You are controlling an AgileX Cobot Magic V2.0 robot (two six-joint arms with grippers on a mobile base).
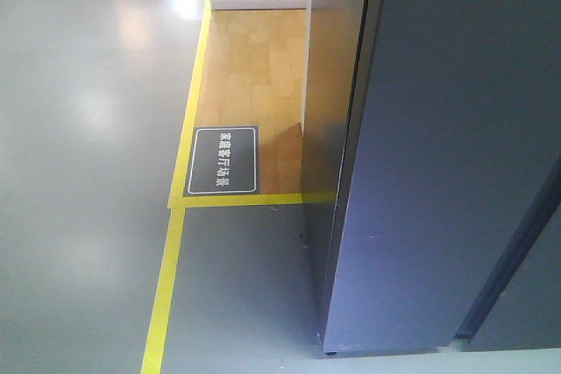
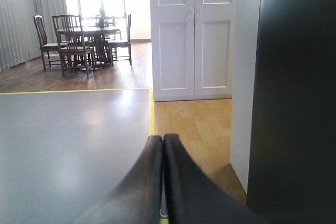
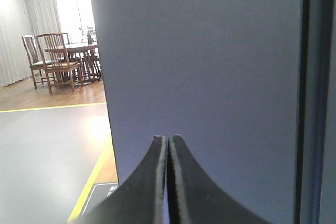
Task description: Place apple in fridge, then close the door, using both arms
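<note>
Both hands read as closed on my feeds: the left hand (image 2: pixel 163 139) has its two dark fingers pressed together with nothing between them, and the right hand (image 3: pixel 168 139) shows the same, tips meeting along a thin seam. From the right wrist view I see that hand pointed straight at the flat dark grey face of the fridge (image 3: pixel 205 66), close in front of it. On the left wrist view the fridge (image 2: pixel 296 93) fills the right edge as a dark slab, with a white cabinet (image 2: pixel 191 32) beyond it and a dining table with chairs (image 2: pixel 84 38) far back. The front camera shows the door (image 1: pixel 438 155) shut, its grey outer face standing over the grey floor (image 1: pixel 79 172), beside yellow tape lines (image 1: pixel 166 295) and a dark floor sign (image 1: pixel 224 160). I cannot see the apple in any view.
</note>
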